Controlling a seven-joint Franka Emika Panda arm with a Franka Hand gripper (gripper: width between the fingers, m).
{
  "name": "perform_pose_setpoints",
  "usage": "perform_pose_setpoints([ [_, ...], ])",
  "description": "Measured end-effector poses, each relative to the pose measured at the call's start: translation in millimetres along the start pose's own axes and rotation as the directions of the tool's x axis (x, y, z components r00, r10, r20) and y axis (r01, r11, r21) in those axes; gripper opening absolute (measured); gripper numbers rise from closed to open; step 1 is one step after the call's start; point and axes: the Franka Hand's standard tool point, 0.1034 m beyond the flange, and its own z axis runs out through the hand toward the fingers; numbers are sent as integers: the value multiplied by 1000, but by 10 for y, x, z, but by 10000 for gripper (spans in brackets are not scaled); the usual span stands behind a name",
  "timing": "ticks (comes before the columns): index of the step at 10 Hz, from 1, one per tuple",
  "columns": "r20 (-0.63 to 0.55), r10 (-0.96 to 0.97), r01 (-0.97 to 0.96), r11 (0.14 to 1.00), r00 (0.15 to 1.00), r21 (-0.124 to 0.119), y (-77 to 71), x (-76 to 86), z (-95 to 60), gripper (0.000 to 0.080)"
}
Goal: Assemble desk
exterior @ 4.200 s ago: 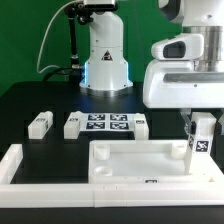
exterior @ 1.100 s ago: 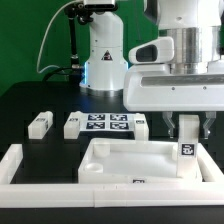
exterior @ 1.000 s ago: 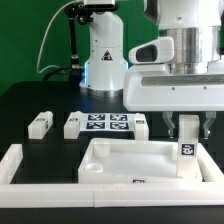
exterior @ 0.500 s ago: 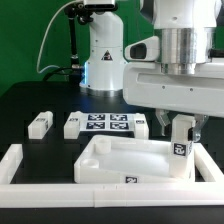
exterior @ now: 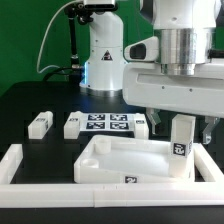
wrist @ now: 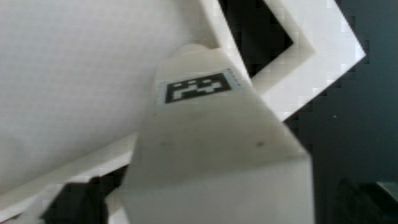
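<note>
One leg [exterior: 182,138] stands at the right corner of the tabletop [exterior: 105,172]; gripper [exterior: 187,130] spread wide; advise gripping squarely before screwing.

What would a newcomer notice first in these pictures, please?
The big white gripper on the exterior view's right draws the eye, with a tagged leg block upright between its fingers at that end of the tabletop. Farther back, loose leg blocks lie beside the marker board.
</note>
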Motion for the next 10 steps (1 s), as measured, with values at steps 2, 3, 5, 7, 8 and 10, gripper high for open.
perform_pose_setpoints([
  [2,2,-2,2,1000,1000,4,-17,10,-35,647],
  [3,7,-4,3,1000,1000,26,-63,27,-213,648],
  [5,-8,-11,12,998,1000,55,-88,-85,-430,648],
  [7,-6,-16,16,998,1000,53,-89,-95,-403,648],
  [8,-5,-16,16,998,1000,53,-91,-99,-399,648],
  [10,-5,-16,16,999,1000,51,-87,-101,-390,648],
])
